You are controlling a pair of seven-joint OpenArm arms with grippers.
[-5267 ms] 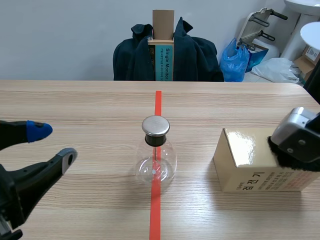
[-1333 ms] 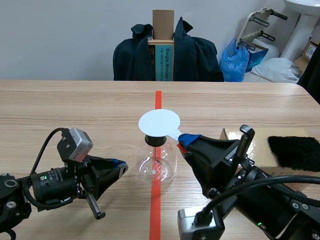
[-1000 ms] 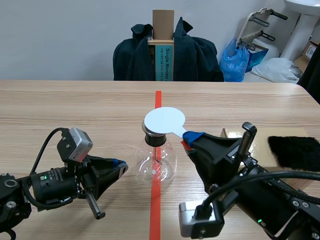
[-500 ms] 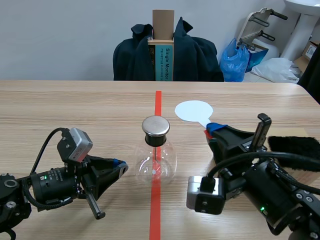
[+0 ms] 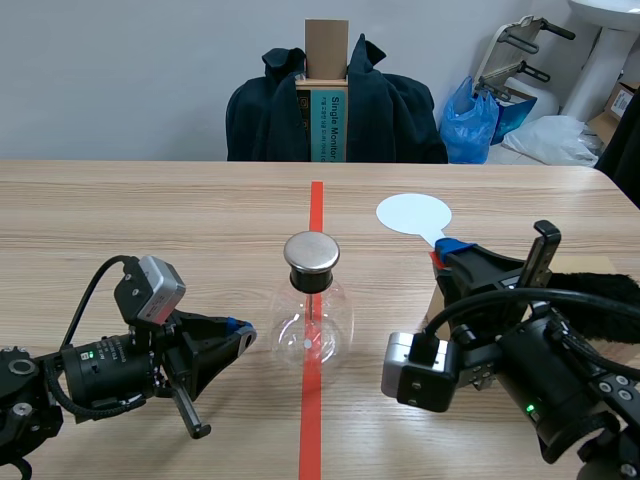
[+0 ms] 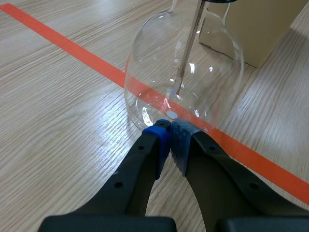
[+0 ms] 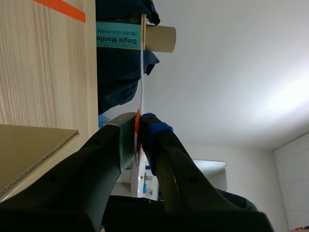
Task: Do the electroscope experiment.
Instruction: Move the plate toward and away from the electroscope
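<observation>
R jaws pinch white disc [image 5: 413, 213], up right of flask [image 5: 312, 325]; L jaws closed, empty, by flask base.

It looked like an office room used as a test lab — a long wood-grain table [image 5: 140, 220] marked down the middle with orange-red tape [image 5: 316, 210], with a glass flask [image 5: 312, 325] standing on it. Behind it, against a plain grey wall [image 5: 120, 70], a dark jacket [image 5: 395, 115] hung around a cardboard monitor box [image 5: 326, 110] — beside it, a blue plastic bag [image 5: 472, 125].
</observation>
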